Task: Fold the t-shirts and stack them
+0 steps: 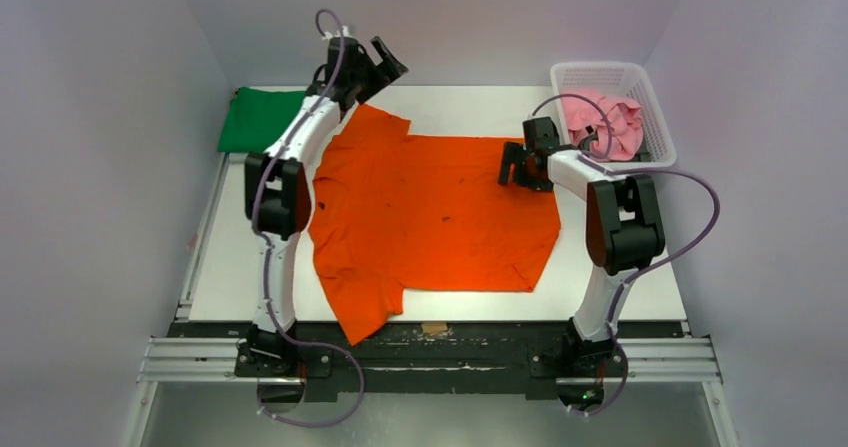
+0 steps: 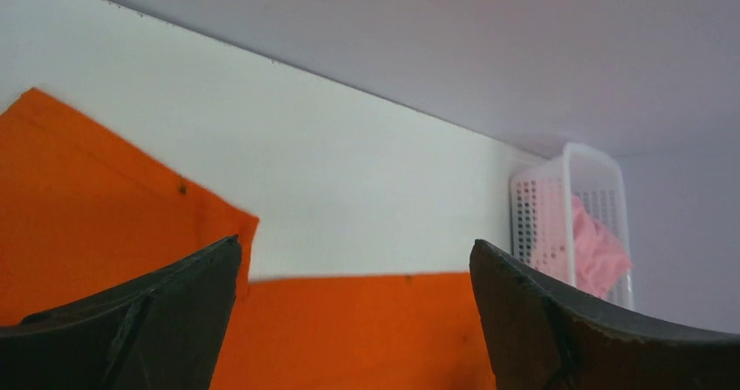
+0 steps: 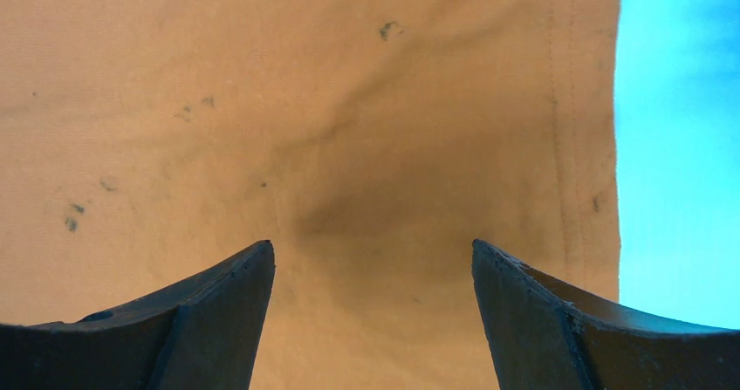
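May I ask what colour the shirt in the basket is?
Pink shirt; best seen in the top view.

Bright and evenly lit, with faint soft shadows; slightly soft throughout; badly colour-shifted at the right wrist (orange t-shirt (image 3: 349, 102) rendered tan, table (image 3: 681, 146) cyan).

In the top view the left arm (image 1: 300, 147) covers the orange t-shirt (image 1: 440, 217) along its nine o'clock side and hides the three o'clock edge of the green t-shirt (image 1: 255, 119), at ten o'clock on the surface (image 1: 232, 267). At two o'clock, the pink t-shirt (image 1: 600, 122) sits bunched in the basket (image 1: 655, 117), its lower part behind the lattice wall. The right end effector's fingertips show there, over the orange t-shirt. The right wrist view cuts the orange cloth off at twelve and nine o'clock, and its dark specks are too small to identify.
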Robot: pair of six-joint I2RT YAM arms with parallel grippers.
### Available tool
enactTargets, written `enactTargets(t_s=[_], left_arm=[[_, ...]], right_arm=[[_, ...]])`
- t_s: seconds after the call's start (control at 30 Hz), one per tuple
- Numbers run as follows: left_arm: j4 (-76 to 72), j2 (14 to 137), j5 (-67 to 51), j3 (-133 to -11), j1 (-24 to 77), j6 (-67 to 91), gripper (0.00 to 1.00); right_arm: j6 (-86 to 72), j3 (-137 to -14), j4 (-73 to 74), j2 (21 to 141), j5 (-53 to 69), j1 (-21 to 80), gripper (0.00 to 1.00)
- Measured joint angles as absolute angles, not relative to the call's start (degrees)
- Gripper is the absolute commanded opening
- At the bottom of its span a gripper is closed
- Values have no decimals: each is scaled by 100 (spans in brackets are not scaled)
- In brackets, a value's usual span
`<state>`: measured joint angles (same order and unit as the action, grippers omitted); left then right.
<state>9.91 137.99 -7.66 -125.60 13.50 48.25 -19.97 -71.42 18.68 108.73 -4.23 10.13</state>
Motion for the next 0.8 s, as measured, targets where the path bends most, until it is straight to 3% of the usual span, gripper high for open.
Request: enactTargets(t_s=[0.13, 0.3, 0.53, 0.67, 0.8], left_arm=[[1625, 11810, -893, -11170, 1356, 4421, 100], [2165, 10252, -1020, -9548, 1380, 4215, 100], [2692, 10269, -1190, -7275, 1472, 4272, 100], [2884, 10315, -1179, -6827, 1538, 4342, 100], [2810, 10315, -1111, -6777, 1551, 4399, 100]], right_arm=[[-2021, -7124, 1979, 10659, -517, 1013, 81], [-2012, -6805, 2246, 9898, -510, 1050, 81], [-2051, -5933, 3015, 8748, -460, 2176, 79], [-2239, -5389, 3267, 8547, -344, 3002, 79], [-2473, -4737, 3299, 8263, -263, 2969, 79]])
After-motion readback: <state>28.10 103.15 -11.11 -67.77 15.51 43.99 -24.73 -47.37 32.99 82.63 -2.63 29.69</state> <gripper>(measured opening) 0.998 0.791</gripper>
